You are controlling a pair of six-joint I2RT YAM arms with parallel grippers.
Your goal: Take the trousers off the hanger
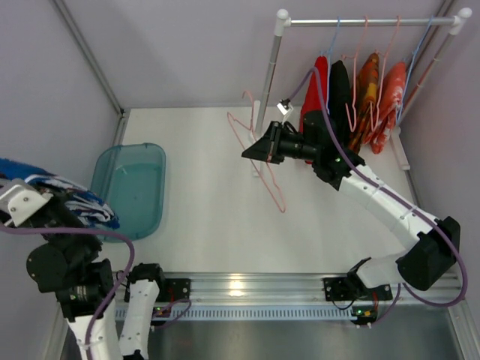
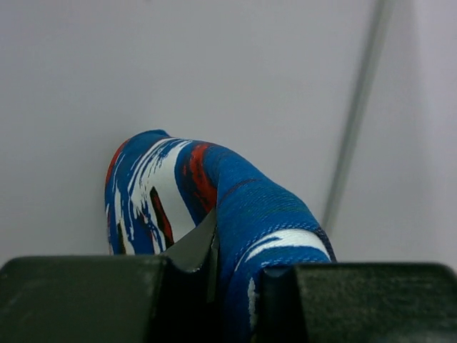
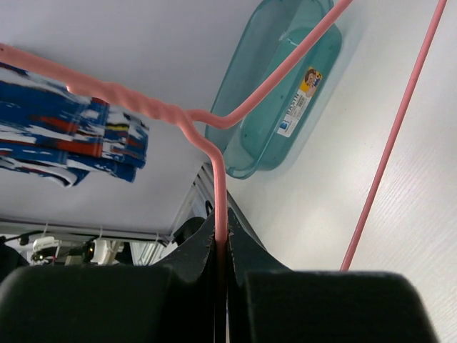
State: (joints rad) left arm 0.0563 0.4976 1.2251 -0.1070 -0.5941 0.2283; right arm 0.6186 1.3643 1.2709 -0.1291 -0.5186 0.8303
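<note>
The blue trousers (image 1: pixel 71 196) with white, red and dark-blue print hang from my left gripper (image 1: pixel 30 201) at the far left, beside the teal tub and off the hanger. The left wrist view shows the jaws shut on a fold of the trousers (image 2: pixel 243 214). My right gripper (image 1: pixel 259 150) is shut on the pink wire hanger (image 1: pixel 262 161) and holds it bare above the middle of the table. In the right wrist view the hanger's wire (image 3: pixel 220 193) runs between the jaws, and the trousers (image 3: pixel 64 136) show in the distance at the left.
A teal plastic tub (image 1: pixel 131 187) sits on the table's left side; it also shows in the right wrist view (image 3: pixel 285 93). A rack (image 1: pixel 367 22) at the back right holds red, black and orange garments (image 1: pixel 360 97) on hangers. Walls close both sides.
</note>
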